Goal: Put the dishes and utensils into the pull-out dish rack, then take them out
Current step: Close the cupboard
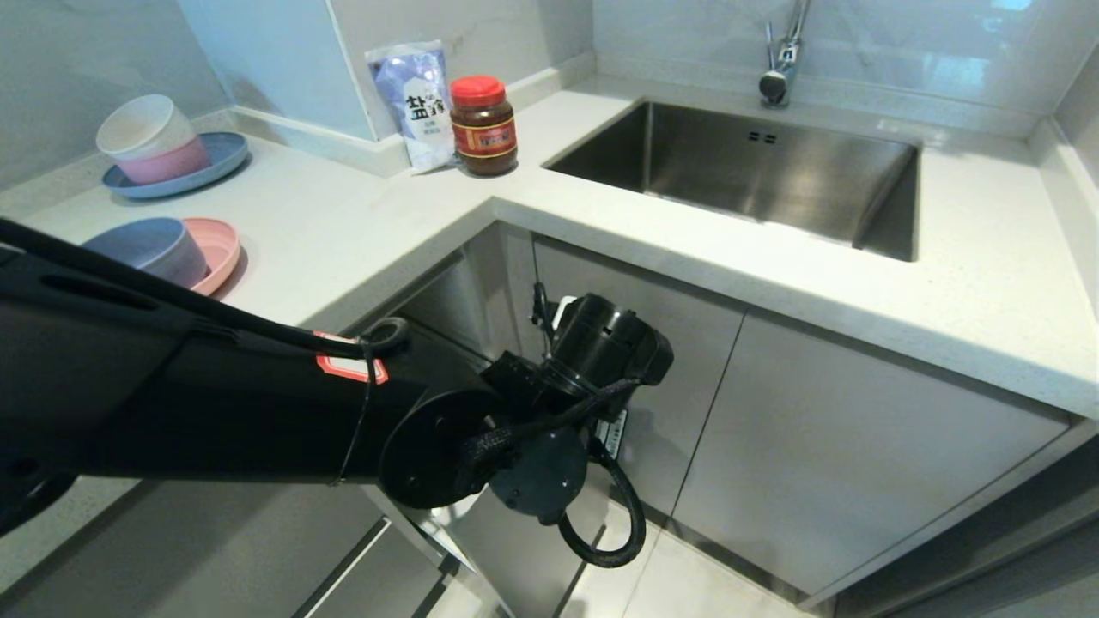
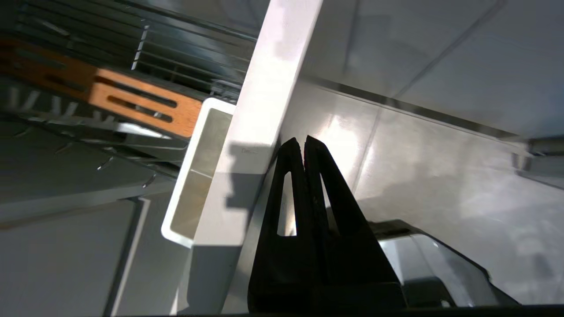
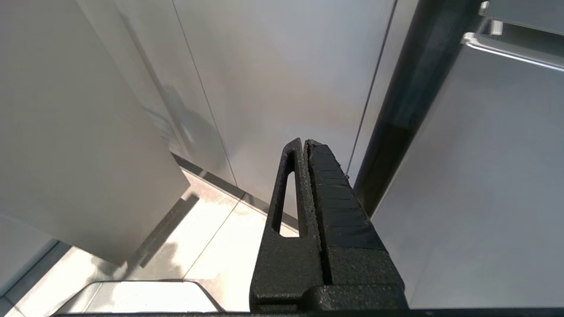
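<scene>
My left gripper (image 2: 303, 141) is shut with nothing between its fingers. Its tips sit just beside the outer face of the pale grey front panel (image 2: 264, 101) of the pull-out dish rack. Behind that panel I see the rack's white cutlery box (image 2: 194, 176), the slotted wooden bar (image 2: 132, 99) and chrome wires (image 2: 189, 48), all bare. In the head view the left arm's wrist (image 1: 601, 343) reaches under the counter and hides the fingers. The blue-grey bowl (image 1: 150, 247) rests on the pink plate (image 1: 221, 249) on the counter's left. The utensils are out of view. My right gripper (image 3: 304, 141) hangs shut by cabinet doors.
White and pink bowls (image 1: 150, 137) sit stacked on a larger blue plate (image 1: 219, 159) at the back left. A salt bag (image 1: 416, 103) and a red-lidded jar (image 1: 483, 124) stand by the steel sink (image 1: 755, 172) with its tap (image 1: 780, 64). Grey cabinet doors (image 1: 841, 446) run below.
</scene>
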Motion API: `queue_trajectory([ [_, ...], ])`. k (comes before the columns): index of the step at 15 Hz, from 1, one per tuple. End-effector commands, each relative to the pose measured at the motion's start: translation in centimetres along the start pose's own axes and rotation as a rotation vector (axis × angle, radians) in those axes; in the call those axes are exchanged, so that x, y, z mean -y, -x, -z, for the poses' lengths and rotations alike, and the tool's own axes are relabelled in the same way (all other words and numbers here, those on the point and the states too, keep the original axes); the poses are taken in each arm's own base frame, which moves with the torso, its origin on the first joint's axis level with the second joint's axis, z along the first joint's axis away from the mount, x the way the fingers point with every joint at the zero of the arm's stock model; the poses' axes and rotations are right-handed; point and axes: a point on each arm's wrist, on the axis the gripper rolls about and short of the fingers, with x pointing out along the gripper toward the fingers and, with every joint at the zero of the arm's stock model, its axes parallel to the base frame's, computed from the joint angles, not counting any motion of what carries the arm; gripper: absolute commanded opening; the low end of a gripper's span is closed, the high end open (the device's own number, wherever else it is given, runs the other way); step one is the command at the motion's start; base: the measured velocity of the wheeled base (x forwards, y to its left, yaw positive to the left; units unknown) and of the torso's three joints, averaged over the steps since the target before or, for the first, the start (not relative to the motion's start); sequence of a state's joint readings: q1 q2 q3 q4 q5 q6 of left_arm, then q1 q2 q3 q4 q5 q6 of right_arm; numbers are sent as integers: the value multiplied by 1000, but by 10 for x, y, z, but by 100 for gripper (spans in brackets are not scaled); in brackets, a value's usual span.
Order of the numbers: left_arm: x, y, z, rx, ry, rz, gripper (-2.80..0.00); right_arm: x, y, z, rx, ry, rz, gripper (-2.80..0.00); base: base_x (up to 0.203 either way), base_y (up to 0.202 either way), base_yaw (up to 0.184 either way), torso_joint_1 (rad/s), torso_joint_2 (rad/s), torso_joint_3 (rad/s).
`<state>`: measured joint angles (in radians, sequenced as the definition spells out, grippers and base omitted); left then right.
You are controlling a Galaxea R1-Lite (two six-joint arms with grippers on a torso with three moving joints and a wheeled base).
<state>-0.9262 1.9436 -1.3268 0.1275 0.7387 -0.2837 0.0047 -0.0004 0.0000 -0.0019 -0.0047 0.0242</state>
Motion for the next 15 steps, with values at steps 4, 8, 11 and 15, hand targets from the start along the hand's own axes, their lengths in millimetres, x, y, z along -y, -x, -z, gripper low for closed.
queue_trajectory([
  [4, -26, -11, -10, 3, 19, -79, -280, 0, 0, 0, 4, 0, -2, -280, 0, 0, 0, 0, 0, 0],
  [8, -55, -30, -14, -27, -4, -162, -280, 0, 0, 1, 3, 0, -1, -280, 0, 0, 0, 0, 0, 0],
  [11, -83, -48, -15, -63, -30, -237, -280, 0, 0, 0, 4, 0, -1, -280, 0, 0, 0, 0, 0, 0],
  [15, -114, -63, -16, -97, -35, -312, -280, 0, 0, 0, 4, 0, -1, -280, 0, 0, 0, 0, 0, 0],
])
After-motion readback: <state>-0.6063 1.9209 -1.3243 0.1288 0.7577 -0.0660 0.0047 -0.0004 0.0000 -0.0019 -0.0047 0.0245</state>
